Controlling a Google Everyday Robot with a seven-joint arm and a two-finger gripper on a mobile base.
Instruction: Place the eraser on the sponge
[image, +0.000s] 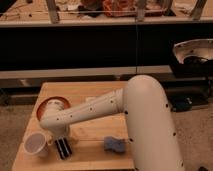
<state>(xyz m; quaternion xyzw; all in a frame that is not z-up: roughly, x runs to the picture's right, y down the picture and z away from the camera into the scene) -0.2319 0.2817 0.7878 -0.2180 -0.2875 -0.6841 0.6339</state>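
Looking at the lower left of the frame, the gripper (62, 141) is down at the wooden table (92, 134), just right of the white cup (36, 144). There's a dark shape with a thin light line down its length right below it. I take that for the eraser (63, 151), lying flat on the wood, though I honestly can't separate it cleanly from the gripper's own dark parts. I also can't tell if the gripper is open, closed or already on it.

The blue sponge (116, 145) sits bottom centre, apart from the eraser, with nothing on top of it.

Handling-wise, my guess is the eraser is light and stiff, so it won't flex or crush. It's low and flat though, so there isn't much height to grab. I'd pinch it across the narrow width around mid-length so it doesn't swing. The sponge looks soft and wavy-edged, so a rigid block could rock or slide off it unless it lands centred and level.

Pose: the white arm (100, 107) comes in from the big shoulder link filling the lower right. It stretches left and downward, passes just in front of the orange bowl (50, 106), then its end turns down toward the tabletop.
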